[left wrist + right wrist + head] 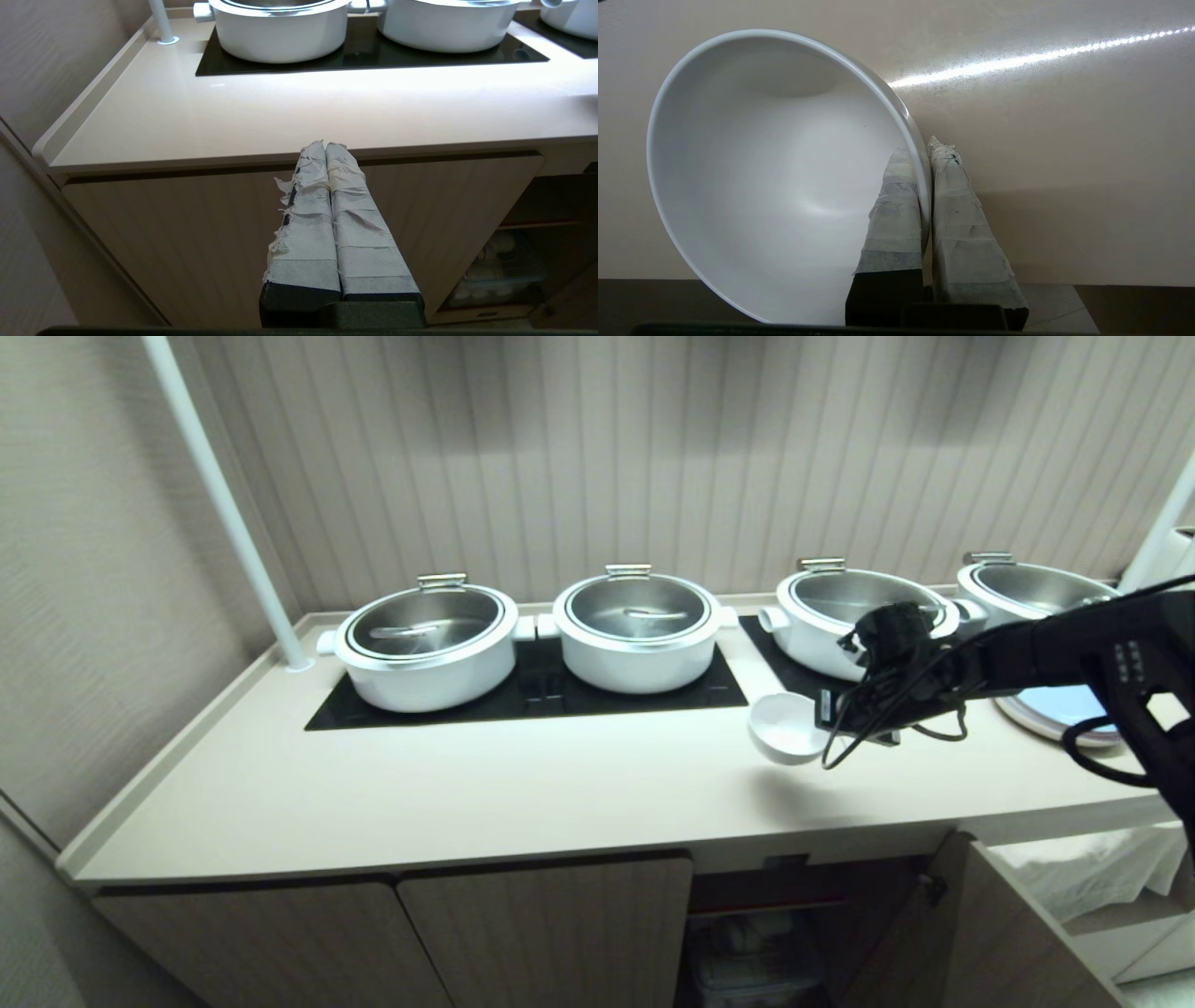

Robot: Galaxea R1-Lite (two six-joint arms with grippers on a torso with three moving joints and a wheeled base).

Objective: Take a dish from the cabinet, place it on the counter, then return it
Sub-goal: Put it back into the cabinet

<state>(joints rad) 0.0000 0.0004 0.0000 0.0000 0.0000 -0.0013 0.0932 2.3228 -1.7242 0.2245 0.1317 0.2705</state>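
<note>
- The counter [448, 793] is viewed from above by the head camera.
- Its front edge is faced from lower down by the left wrist camera.
- The dish [775, 186] is seen very close by the right wrist camera.

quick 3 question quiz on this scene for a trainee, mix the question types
1. True or false: the right gripper pinches the dish by its rim.
2. How many white lidded pots stand at the back of the counter?
3. The left gripper is: A) shut, holding nothing B) holding the dish C) inside the cabinet

Key: 1 true; 2 four; 3 A
</note>
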